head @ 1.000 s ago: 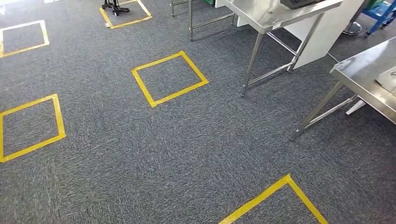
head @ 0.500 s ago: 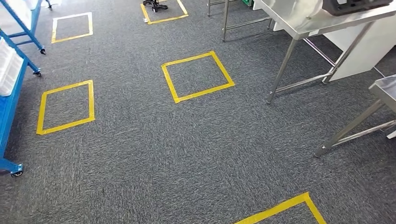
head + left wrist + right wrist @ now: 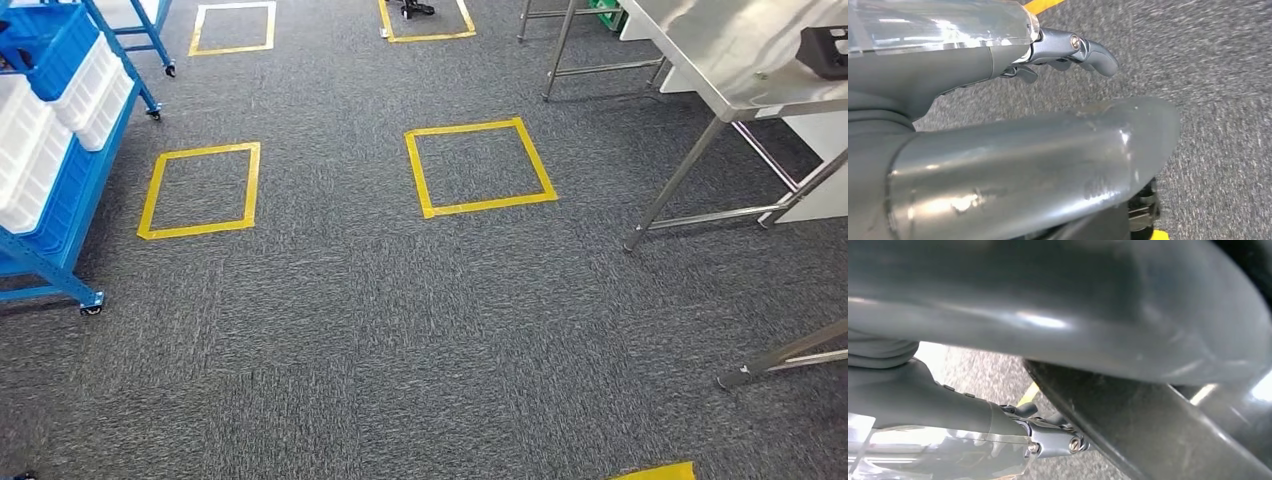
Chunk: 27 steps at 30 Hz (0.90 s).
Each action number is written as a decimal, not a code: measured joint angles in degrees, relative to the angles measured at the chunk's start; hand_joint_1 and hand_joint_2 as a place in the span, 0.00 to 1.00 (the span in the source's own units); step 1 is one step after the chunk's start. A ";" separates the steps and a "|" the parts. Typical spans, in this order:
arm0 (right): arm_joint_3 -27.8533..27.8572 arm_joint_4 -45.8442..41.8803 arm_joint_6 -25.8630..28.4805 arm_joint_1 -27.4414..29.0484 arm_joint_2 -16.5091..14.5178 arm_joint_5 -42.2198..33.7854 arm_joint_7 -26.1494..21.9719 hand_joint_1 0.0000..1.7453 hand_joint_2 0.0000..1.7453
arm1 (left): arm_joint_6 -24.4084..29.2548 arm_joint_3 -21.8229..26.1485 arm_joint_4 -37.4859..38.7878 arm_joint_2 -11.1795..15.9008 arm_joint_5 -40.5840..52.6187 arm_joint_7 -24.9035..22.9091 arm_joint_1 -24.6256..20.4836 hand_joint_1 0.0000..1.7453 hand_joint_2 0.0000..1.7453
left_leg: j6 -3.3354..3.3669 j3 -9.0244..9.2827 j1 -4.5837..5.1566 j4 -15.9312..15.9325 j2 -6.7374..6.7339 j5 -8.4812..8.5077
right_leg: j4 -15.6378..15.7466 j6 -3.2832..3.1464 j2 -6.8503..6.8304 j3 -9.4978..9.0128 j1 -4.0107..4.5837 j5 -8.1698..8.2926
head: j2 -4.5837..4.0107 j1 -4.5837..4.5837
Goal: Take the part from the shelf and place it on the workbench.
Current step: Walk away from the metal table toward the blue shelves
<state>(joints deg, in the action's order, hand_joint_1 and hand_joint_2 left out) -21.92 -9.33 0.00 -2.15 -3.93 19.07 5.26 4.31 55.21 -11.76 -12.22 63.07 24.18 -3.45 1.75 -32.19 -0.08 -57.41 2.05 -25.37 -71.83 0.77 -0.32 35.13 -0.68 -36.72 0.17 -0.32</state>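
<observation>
approach step: blue shelf at frame's left edge; left hand empty, fingers loosely curled; right hand unclear; next, close in

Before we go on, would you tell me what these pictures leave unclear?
- Blue shelf, head view: cut off by the left edge; bin contents hidden.
- Dark object on the steel table: cut by the right edge.
- Right hand, right wrist view: fingers mostly hidden behind a dark blurred body.

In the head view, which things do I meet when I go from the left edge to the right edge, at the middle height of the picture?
Blue shelf with white bins → left yellow tape square → middle yellow tape square → steel workbench, carrying a dark part near the right edge.
</observation>
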 joint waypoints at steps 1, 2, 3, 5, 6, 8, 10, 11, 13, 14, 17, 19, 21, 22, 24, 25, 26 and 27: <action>0.00 0.00 0.36 -0.03 0.02 0.01 0.28 0.00 0.00 | -0.08 0.00 0.00 -0.01 0.01 -0.04 0.06 0.00 0.00 | -0.12 -0.02 -0.07 -0.27 0.55 -0.03 | 3.10 0.08 0.14 -1.41 -0.16 2.31 | 0.01 0.02; 0.00 0.00 0.79 -0.06 0.03 0.01 0.65 0.00 0.00 | -0.17 0.00 0.00 -0.01 0.00 -0.05 0.12 0.00 0.00 | -0.30 -0.15 -0.10 -0.59 1.00 -0.08 | 6.68 0.12 0.49 -3.04 -0.32 4.26 | 0.00 0.04; -0.01 0.00 1.22 -0.09 0.01 0.02 0.97 0.00 0.00 | -0.26 0.01 0.00 -0.01 -0.01 -0.08 0.12 0.00 0.00 | -0.55 -0.39 -0.05 -1.05 1.45 -0.17 | 9.84 0.05 0.91 -4.29 -0.38 5.71 | 0.00 0.10; -0.01 0.00 1.84 -0.16 -0.14 0.03 1.39 0.00 0.00 | -0.40 0.02 0.00 0.00 -0.01 -0.11 0.13 0.00 0.00 | -1.23 -1.02 0.05 -1.52 1.90 -0.05 | 12.29 -0.36 1.60 -4.89 -0.30 6.49 | 0.00 0.16; -0.01 -0.01 2.15 -0.22 -0.29 0.03 1.57 0.00 0.00 | -0.48 0.05 0.00 0.01 -0.01 -0.15 0.17 0.00 0.00 | -1.64 -1.27 0.05 -1.59 2.04 0.15 | 12.37 -0.73 1.66 -4.61 -0.14 6.73 | 0.00 0.19; -0.03 -0.01 2.58 -0.34 -0.67 0.07 1.90 0.00 0.00 | -0.66 0.12 0.00 0.02 -0.01 -0.19 0.31 0.00 0.00 | -2.32 -1.74 -0.11 -1.82 1.70 -0.05 | 12.53 -1.74 1.34 -4.16 -0.14 7.40 | 0.00 0.18; -0.06 -0.01 2.77 -0.38 -0.90 0.13 2.07 0.00 0.00 | -0.75 0.18 0.00 0.02 -0.01 -0.22 0.28 0.00 0.00 | -2.76 -2.97 -0.24 -4.97 0.31 -2.99 | 12.85 -2.76 0.73 -3.61 -0.13 8.14 | 0.00 -0.06; -0.07 -0.01 2.78 -0.37 -0.92 0.16 2.11 0.00 0.00 | -0.76 0.19 0.00 0.02 -0.01 -0.24 0.21 0.00 0.00 | -2.92 -4.00 -0.31 -8.10 -0.48 -5.42 | 12.86 -3.04 0.37 -3.25 0.01 8.46 | 0.00 -0.20; -0.08 0.00 2.77 -0.28 -0.92 0.16 2.12 0.00 0.00 | -0.79 0.20 0.00 0.02 -0.01 -0.27 0.14 0.00 0.00 | -3.17 -5.68 -0.47 -14.75 -1.12 -9.57 | 12.78 -3.28 -0.38 -2.29 0.34 9.12 | 0.01 -0.38; -0.09 0.00 2.77 -0.27 -0.92 0.16 2.10 0.00 0.00 | -0.79 0.20 0.00 0.02 -0.01 -0.27 0.13 0.00 0.00 | -3.22 -5.54 -0.51 -16.20 -1.22 -10.33 | 12.72 -3.27 -0.71 -1.78 0.50 9.47 | 0.01 -0.37; -0.11 -0.01 2.82 -0.29 -0.96 0.15 1.90 0.00 0.00 | -0.75 0.21 -0.01 0.03 0.03 -0.29 0.11 0.00 0.00 | -2.76 1.14 -0.52 -8.31 -1.58 -7.64 | 12.54 -3.08 -1.24 -0.40 0.83 10.62 | 0.01 -0.38; -0.10 -0.02 2.86 -0.33 -1.04 0.14 1.77 0.00 0.00 | -0.72 0.23 -0.01 0.07 0.11 -0.27 -0.05 0.00 0.00 | -2.19 5.67 -0.19 -1.14 -1.93 -6.11 | 12.49 -2.62 -1.38 0.09 1.02 11.40 | 0.01 -0.31; -0.09 -0.04 2.89 -0.36 -1.10 0.12 1.74 0.00 0.00 | -0.70 0.25 -0.02 0.09 0.16 -0.27 -0.13 0.00 0.00 | -1.65 6.41 0.26 0.78 -2.04 -5.68 | 12.62 -1.91 -1.50 0.16 0.93 12.14 | 0.01 -0.20; -0.09 -0.04 2.90 -0.34 -1.11 0.10 1.75 0.00 0.00 | -0.69 0.26 -0.01 0.09 0.18 -0.29 -0.03 0.00 0.00 | -1.30 6.24 0.31 0.95 -1.99 -5.12 | 12.78 -1.52 -1.51 0.18 0.80 12.57 | 0.00 -0.16; -0.08 -0.02 2.94 -0.34 -1.13 0.04 1.76 0.00 0.00 | -0.63 0.31 -0.01 0.09 0.26 -0.37 0.06 0.00 0.00 | -0.54 5.62 0.18 1.45 -2.15 -3.78 | 12.17 -0.89 -1.10 0.57 0.59 11.52 | 0.00 -0.19; -0.08 -0.01 2.96 -0.35 -1.12 0.01 1.76 0.00 0.00 | -0.58 0.33 0.00 0.09 0.31 -0.42 0.05 0.00 0.00 | -0.15 5.03 0.05 1.71 -2.25 -2.99 | 10.65 -0.60 -0.77 1.08 0.55 9.43 | 0.00 -0.12; -0.07 -0.01 2.97 -0.39 -1.12 -0.02 1.73 0.00 0.00 | -0.55 0.35 0.00 0.09 0.36 -0.46 -0.01 0.00 0.00 | 0.14 4.28 -0.01 1.79 -2.34 -2.30 | 7.99 -0.39 -0.43 1.74 0.47 6.44 | 0.00 -0.05; -0.06 -0.02 2.97 -0.42 -1.12 -0.03 1.70 0.00 0.00 | -0.53 0.36 0.00 0.09 0.42 -0.50 -0.04 0.00 0.00 | 0.33 3.46 0.02 1.78 -2.35 -1.69 | 4.62 -0.18 -0.18 2.40 0.47 3.42 | 0.00 0.06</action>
<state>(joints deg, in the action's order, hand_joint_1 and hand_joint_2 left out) -21.98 -9.35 2.97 -2.57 -5.05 19.04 6.96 3.78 55.57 -11.76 -12.13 63.48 23.68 -3.49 2.08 -28.73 -0.07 -55.63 -0.30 -27.06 -67.21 0.59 -0.50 37.53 -0.21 -33.29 0.17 -0.26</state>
